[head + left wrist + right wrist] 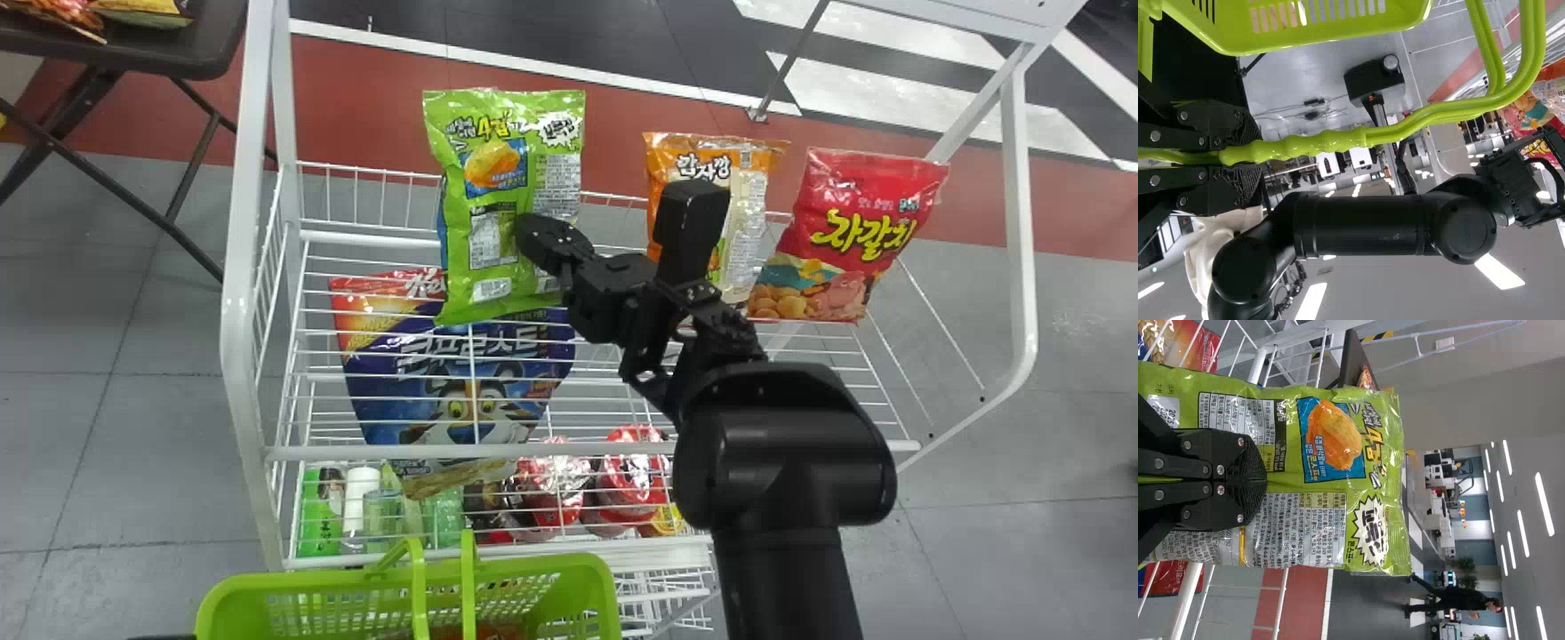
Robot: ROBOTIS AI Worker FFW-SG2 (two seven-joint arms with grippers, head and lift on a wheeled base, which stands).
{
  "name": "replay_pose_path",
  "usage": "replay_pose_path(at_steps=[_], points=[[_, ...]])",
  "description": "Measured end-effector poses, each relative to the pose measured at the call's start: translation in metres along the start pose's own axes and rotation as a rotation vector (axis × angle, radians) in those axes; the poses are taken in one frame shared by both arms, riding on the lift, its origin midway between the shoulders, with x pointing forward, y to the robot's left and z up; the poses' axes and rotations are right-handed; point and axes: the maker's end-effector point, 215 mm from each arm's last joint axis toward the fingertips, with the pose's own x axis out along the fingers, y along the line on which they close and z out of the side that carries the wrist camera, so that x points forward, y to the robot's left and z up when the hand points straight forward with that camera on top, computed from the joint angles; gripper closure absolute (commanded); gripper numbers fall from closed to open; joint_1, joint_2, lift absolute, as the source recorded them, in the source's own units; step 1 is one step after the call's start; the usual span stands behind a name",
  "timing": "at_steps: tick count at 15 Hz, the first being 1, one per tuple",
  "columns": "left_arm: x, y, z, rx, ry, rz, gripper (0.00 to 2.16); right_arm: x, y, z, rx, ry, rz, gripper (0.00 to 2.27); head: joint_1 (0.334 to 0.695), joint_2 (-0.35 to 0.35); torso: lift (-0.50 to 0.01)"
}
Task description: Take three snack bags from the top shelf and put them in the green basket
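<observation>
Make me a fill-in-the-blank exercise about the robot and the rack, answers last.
The left gripper holds the basket by its ____.
The snack bag in the right gripper is mainly ____.
The orange bag stands between that one and the ____ one.
The rack is ____.

Missing words: handle; green; red; white.

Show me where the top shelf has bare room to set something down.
The top shelf is bare at its front left, between the left post and the right arm. More bare wire lies between that post and the green bag. It's crowded at the back right: orange bag and red bag close together, arm before the orange one.
</observation>
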Motion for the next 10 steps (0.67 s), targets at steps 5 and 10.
replay_pose_path(at_steps=[5,10], points=[[-0.001,-0.002,-0.002,0.001,-0.001,0.001,1.36,-0.064,0.039,0.033,-0.022,-0.135,0.058,2.22,0.695,-0.346,-0.044],[0.002,-0.005,-0.001,0.016,0.003,0.003,1.36,-0.165,0.067,0.071,-0.021,-0.187,0.053,2.22,0.695,-0.35,-0.044]])
